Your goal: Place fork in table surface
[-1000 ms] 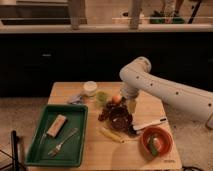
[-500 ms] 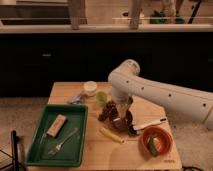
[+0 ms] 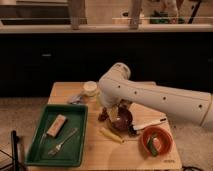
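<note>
- Since a second ago the arm has shifted a little toward the tray side, and its white elbow now sits a little nearer the middle of the board.
- The gripper (image 3: 109, 106) hangs under that elbow, well above the table surface (image 3: 100, 151). The arm's own bulk partly covers it, but it is open wide and holding nothing.
- Just beside the gripper, on its camera side, are a small dark reddish item (image 3: 103, 116) and a dark bowl (image 3: 123, 119). A white cup (image 3: 90, 88) stands just behind it.
- The fork (image 3: 62, 141) lies well off to the gripper's left and nearer the camera. It rests flat on the floor of the green tray (image 3: 67, 106), beside a brown block (image 3: 56, 125).
- The fork's long axis runs diagonally. The tines point down-left toward the tray's near corner and the handle tip points up-right, roughly toward the gripper.
- The main risk I see is clutter. A low sweep toward the tray could knock the cup or drag the bowl.
- The tray wall stands between gripper and fork, so a shallow approach could catch the rim and shift the whole tray.
- The fork is thin and lies flat on the plastic. A grasp across the handle may skid it or take the block with it, so I would line up square to the diagonal.
</note>
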### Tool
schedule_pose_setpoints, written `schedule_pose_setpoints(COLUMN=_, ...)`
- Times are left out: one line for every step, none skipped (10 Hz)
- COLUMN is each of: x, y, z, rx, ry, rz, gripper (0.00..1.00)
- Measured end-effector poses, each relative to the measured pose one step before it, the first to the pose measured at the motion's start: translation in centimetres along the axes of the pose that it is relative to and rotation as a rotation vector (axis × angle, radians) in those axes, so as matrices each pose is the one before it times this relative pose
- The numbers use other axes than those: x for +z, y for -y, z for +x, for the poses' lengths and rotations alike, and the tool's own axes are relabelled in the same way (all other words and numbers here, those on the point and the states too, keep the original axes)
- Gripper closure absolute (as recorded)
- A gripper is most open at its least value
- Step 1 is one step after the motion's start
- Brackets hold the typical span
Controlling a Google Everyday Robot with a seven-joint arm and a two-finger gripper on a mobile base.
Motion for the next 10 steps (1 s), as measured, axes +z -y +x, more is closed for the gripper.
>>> schedule_pose_setpoints(x=-0.125, y=0.075, z=-1.198, rx=-0.01076, ry=0.01444, rz=0.00720, gripper=0.20)
schedule_pose_setpoints(x=-0.041, y=0.058, z=-1.265, rx=-0.01320, ry=0.01485, rz=0.00532, gripper=0.20)
schedule_pose_setpoints(x=-0.011, y=0.087, z=-1.043, rx=-0.01332, ry=0.01208, rz=0.00402, gripper=0.20)
schedule_pose_setpoints(x=-0.007, y=0.175, z=-1.214, rx=-0.01523, ry=0.01612, rz=0.00400, gripper=0.20)
schedule_pose_setpoints(x=-0.018, y=-0.049, z=-0.703, rx=-0.01118, ry=0.01360, rz=0.00173, gripper=0.20)
schedule_pose_setpoints(x=0.018, y=-0.179, z=-0.701, rx=-0.00872, ry=0.01507, rz=0.00114, gripper=0.20)
schedule_pose_setpoints(x=0.101, y=-0.088, z=-0.925, rx=-0.01075, ry=0.01552, rz=0.00102, gripper=0.20)
schedule_pose_setpoints(x=0.226, y=-0.104, z=-1.001, rx=-0.01034, ry=0.01694, rz=0.00001, gripper=0.20)
schedule_pose_setpoints(x=0.198, y=-0.117, z=-0.747, rx=-0.00265, ry=0.01433, rz=0.00148, gripper=0.20)
schedule_pose_setpoints(x=0.234, y=-0.101, z=-0.858, rx=-0.00409, ry=0.01431, rz=0.00191, gripper=0.20)
